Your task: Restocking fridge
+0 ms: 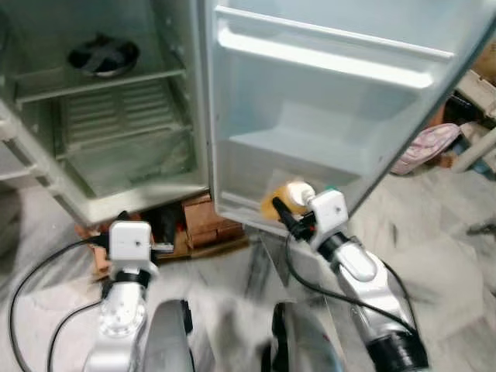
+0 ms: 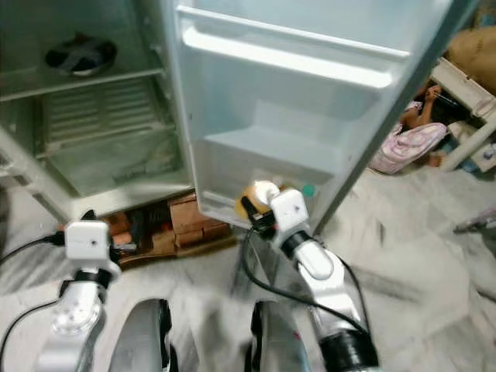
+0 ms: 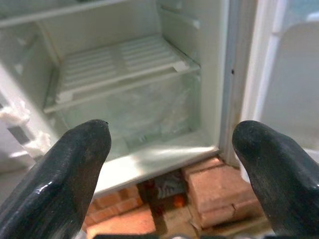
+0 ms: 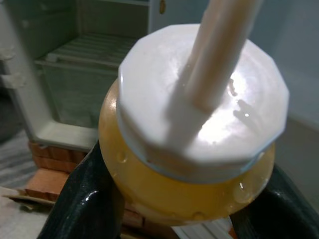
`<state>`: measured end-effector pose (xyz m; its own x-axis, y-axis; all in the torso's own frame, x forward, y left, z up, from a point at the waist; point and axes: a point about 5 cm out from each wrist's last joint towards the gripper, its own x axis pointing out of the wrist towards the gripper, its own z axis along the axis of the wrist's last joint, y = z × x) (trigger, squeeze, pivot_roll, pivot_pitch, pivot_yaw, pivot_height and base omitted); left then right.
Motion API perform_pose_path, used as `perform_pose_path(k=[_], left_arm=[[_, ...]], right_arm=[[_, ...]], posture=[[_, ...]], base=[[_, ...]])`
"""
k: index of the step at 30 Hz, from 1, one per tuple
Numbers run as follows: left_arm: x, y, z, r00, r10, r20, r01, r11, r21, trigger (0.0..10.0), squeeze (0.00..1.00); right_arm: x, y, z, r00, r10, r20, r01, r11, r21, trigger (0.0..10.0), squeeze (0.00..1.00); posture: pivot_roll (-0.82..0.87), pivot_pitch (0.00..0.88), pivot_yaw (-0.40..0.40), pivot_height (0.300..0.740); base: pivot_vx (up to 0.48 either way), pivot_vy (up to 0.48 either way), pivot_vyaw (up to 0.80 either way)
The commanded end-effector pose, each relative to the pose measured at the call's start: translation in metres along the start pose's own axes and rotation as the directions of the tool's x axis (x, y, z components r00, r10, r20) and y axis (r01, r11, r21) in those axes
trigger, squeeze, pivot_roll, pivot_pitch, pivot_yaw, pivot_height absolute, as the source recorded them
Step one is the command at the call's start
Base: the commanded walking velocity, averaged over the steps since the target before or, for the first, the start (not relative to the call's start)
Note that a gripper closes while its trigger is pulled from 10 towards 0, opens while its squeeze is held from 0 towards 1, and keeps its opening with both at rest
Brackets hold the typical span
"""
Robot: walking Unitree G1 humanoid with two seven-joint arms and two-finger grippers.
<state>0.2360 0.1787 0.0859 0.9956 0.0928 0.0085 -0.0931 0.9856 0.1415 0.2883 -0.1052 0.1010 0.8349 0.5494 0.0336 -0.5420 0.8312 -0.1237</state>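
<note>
One item in hand so far: right gripper [image 1: 288,208] clamped on yellow jar [image 4: 187,164] with white lid [image 4: 204,99], low centre of frame, at bottom door shelf [image 1: 240,203], not yet released. Left gripper [image 3: 169,174] spread apart, holding nothing, facing fridge [image 1: 101,139]. Dark object [image 1: 102,54] upper left. Probably much restocking left.

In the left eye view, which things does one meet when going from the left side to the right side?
Dark object on the fridge shelf → left gripper → bricks under the fridge → yellow jar with white lid in the right gripper → pink cloth on the floor.
</note>
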Motion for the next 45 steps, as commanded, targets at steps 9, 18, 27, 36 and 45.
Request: perform_pose_path(k=[9,18,27,36,45], left_arm=[[-0.002,-0.007,-0.002,1.000,-0.021,-0.009,0.021,1.000,-0.014,10.0,0.00],[-0.003,-0.008,-0.002,1.000,-0.022,-0.009,0.022,1.000,-0.014,10.0,0.00],[-0.003,-0.008,-0.003,1.000,-0.013,-0.021,0.013,1.000,-0.012,10.0,0.00],[-0.009,0.003,-0.011,0.997,0.043,-0.066,-0.041,0.999,0.032,10.0,0.00],[-0.016,0.002,-0.008,0.994,0.071,-0.087,-0.070,0.997,0.019,10.0,0.00]], right_arm=[[-0.005,-0.011,-0.001,0.999,-0.033,-0.010,0.033,0.999,-0.018,10.0,0.00],[-0.005,-0.010,-0.001,1.000,-0.026,-0.008,0.026,0.999,-0.020,10.0,0.00],[-0.005,-0.010,-0.002,1.000,-0.016,-0.011,0.016,1.000,-0.018,10.0,0.00],[-0.002,-0.002,-0.010,0.998,0.042,-0.049,-0.042,0.999,-0.005,10.0,0.00],[0.013,-0.001,-0.011,0.996,0.075,-0.053,-0.076,0.997,-0.017,10.0,0.00]], posture=[[-0.02,0.159,-0.037,0.617],[-0.01,0.161,-0.037,0.617],[-0.01,0.161,-0.039,0.617],[0.00,0.165,-0.035,0.617],[0.02,0.170,-0.041,0.572]], base=[[0.296,0.000,0.00],[0.299,0.000,0.00],[0.241,0.000,0.00],[0.000,0.000,0.00],[0.000,0.000,0.00]])
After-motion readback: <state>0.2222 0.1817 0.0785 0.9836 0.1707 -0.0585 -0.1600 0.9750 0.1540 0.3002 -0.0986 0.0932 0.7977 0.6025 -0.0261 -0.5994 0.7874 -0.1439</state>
